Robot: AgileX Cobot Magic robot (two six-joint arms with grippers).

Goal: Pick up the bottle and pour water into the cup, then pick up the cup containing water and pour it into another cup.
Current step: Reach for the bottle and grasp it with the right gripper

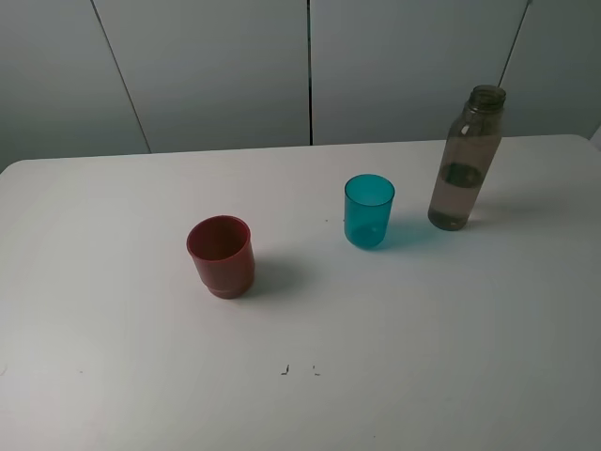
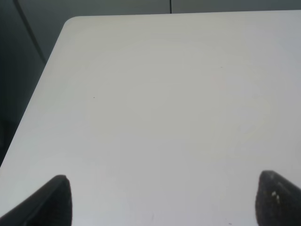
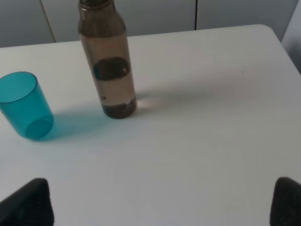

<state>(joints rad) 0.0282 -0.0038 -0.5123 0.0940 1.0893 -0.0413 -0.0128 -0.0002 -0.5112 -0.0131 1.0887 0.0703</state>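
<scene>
Over the smooth white table, left gripper and right gripper gape empty.

Setting: plain test room, more lab than home. Evidence: white matte counter with rounded corners; two small dark ticks marked near its front edge; behind it, pale grey wall panels, flat and uniform, divided by thin dark seams.

Bottle, tall, smoky grey-brown translucent plastic, narrow-necked, uncapped: one.
Plastic cups: two, namely one translucent teal tumbler and one squat opaque dark red cup.
White table: one.
</scene>
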